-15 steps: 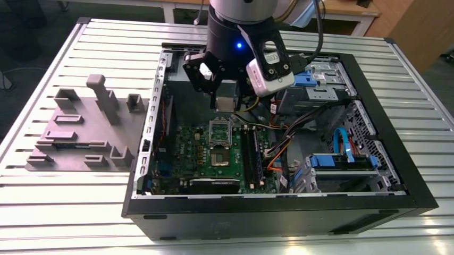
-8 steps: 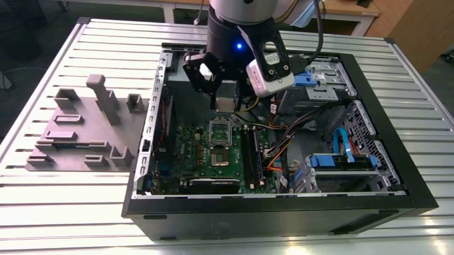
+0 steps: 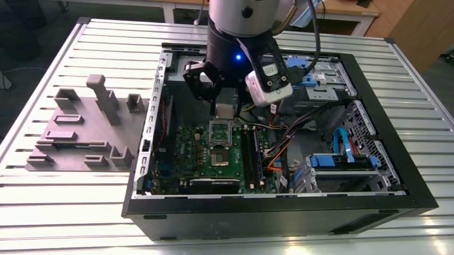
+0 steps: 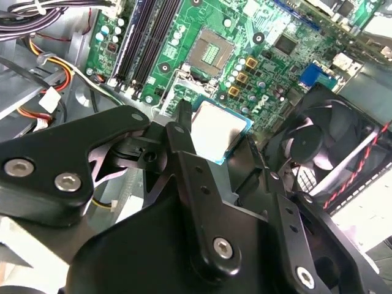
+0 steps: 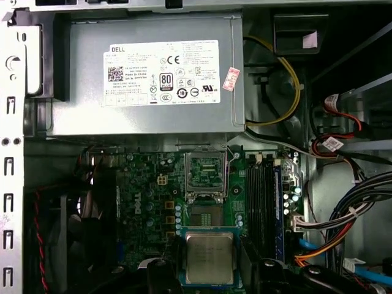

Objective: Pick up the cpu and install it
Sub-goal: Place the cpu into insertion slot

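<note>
Slatted metal table (image 3: 57,212), wooden desks behind, open PC case (image 3: 284,218) lying on it. Gripper (image 3: 224,106) is pinching the cpu (image 5: 209,257) by its edges over the green motherboard (image 3: 191,159), near the socket (image 3: 221,158). Square chip sits flat, metal lid up.

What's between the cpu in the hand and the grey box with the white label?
The empty socket on the green motherboard, in the first wrist view.
</note>
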### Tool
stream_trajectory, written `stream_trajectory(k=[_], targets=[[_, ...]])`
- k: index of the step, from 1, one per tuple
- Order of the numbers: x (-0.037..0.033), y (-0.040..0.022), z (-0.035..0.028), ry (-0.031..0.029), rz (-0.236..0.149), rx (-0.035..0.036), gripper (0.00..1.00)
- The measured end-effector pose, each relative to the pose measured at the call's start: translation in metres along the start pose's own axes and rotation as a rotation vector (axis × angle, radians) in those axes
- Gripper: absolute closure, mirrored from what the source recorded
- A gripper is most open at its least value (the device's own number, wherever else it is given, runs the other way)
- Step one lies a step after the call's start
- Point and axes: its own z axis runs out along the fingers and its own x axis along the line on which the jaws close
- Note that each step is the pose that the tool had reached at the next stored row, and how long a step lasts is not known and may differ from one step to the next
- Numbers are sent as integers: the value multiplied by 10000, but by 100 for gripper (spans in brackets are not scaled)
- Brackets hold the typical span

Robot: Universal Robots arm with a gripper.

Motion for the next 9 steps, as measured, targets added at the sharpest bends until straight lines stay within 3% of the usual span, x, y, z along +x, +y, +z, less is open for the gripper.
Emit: stream_trajectory(k=[9], targets=[[-7,-74,146,0,-9,0,53]])
